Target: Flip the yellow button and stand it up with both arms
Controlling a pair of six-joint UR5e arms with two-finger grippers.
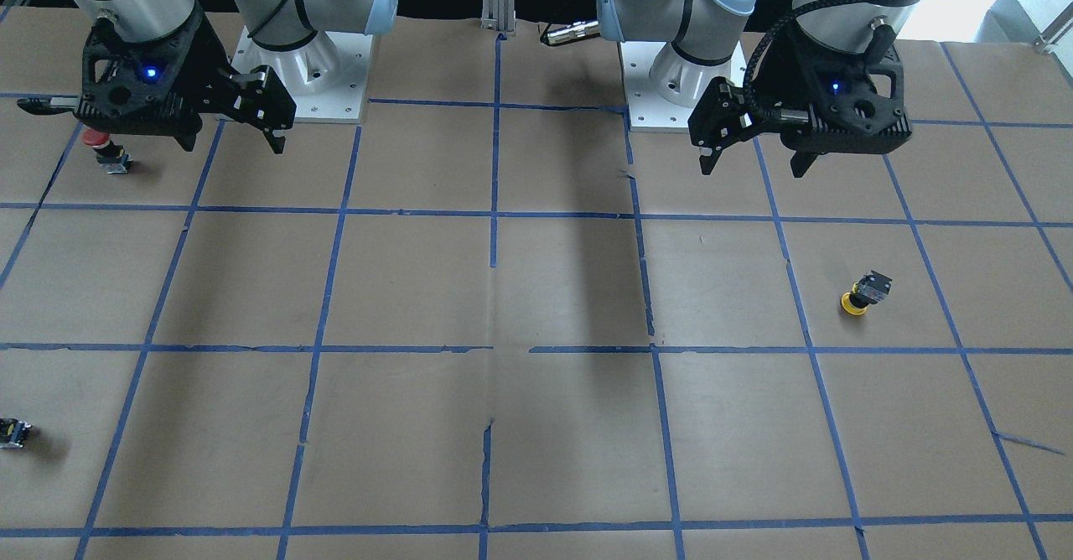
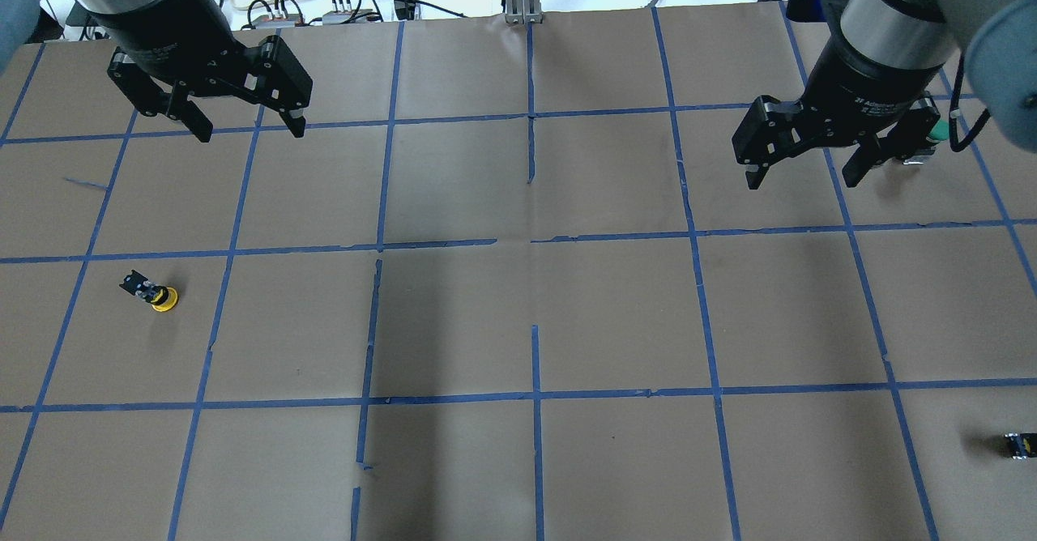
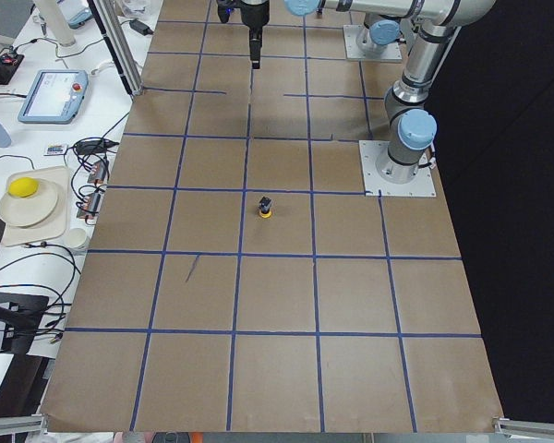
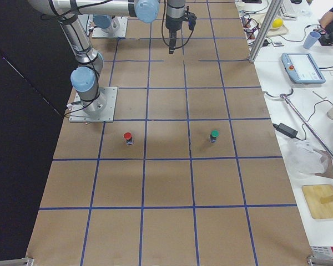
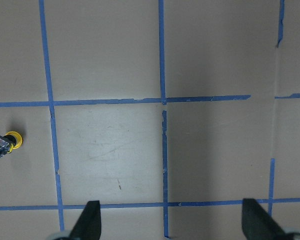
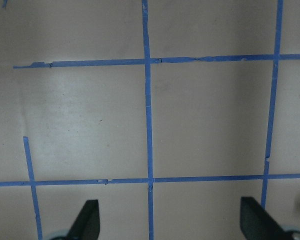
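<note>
The yellow button (image 1: 863,293) rests alone on the brown paper, its yellow cap on the table and its black block tilted up. It also shows in the overhead view (image 2: 152,292), the exterior left view (image 3: 265,207) and at the left edge of the left wrist view (image 5: 5,142). My left gripper (image 2: 251,134) hangs open and empty above the table, well beyond the button on the far side; it also shows in the front view (image 1: 753,170). My right gripper (image 2: 802,183) hangs open and empty over the table's other half (image 1: 233,145).
A red-capped button (image 1: 105,151) stands under the right gripper's body. A green-capped button (image 4: 214,135) stands near it. The red-capped button's black block (image 2: 1019,444) shows near the right front edge of the overhead view. Blue tape lines grid the paper. Cables and dishes (image 3: 28,198) lie beyond the table's far edge.
</note>
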